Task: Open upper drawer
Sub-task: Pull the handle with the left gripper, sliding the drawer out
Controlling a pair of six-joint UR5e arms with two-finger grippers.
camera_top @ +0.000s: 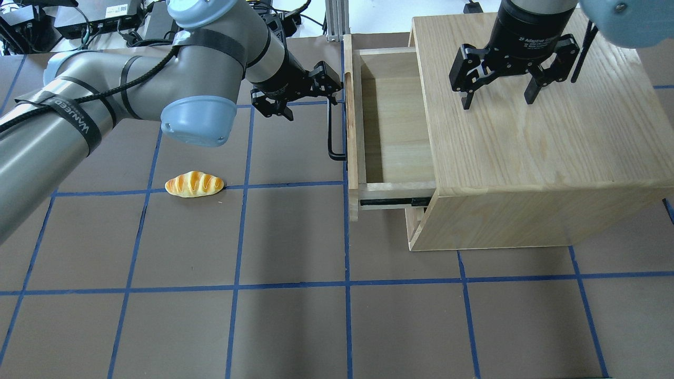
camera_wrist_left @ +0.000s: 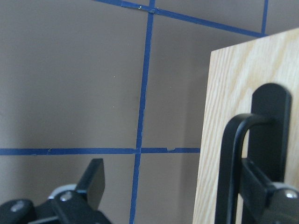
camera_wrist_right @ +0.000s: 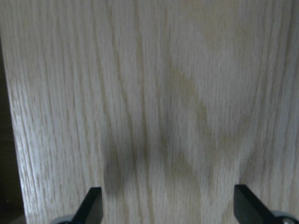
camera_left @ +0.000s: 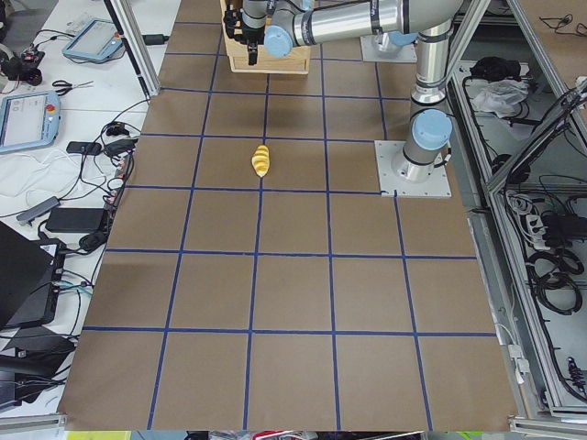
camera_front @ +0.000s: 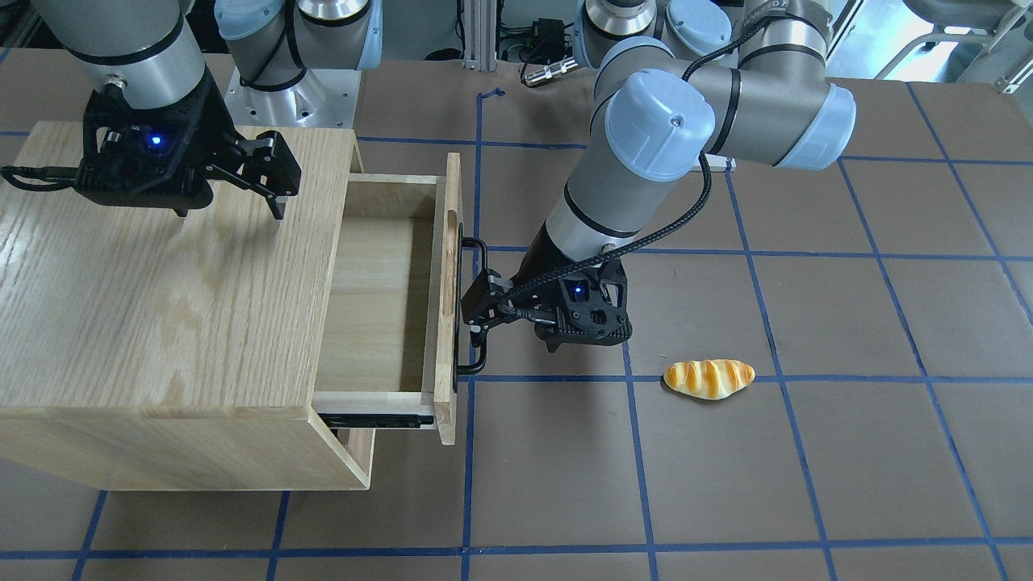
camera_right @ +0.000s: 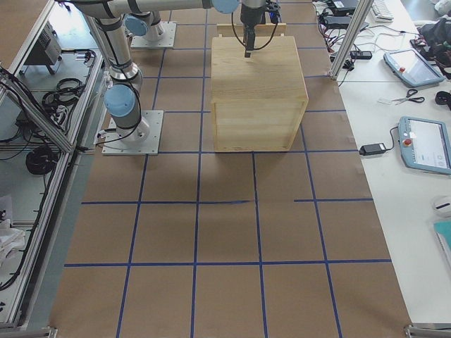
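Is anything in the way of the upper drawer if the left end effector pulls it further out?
Nothing visible blocks the upper drawer. The bread roll lies on that side, but well apart from it, down on the table.

Matt oak upper drawer [camera_top: 395, 131], metal handle [camera_top: 329, 131]

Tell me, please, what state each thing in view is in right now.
upper drawer, pulled well open, inside empty.
left gripper, open, one finger behind the handle.
handle, between the fingers, not clamped.
right gripper, open, above the cabinet top, holding nothing.
lower drawer, looks shut.
bread roll, lying on the table, apart from both grippers.
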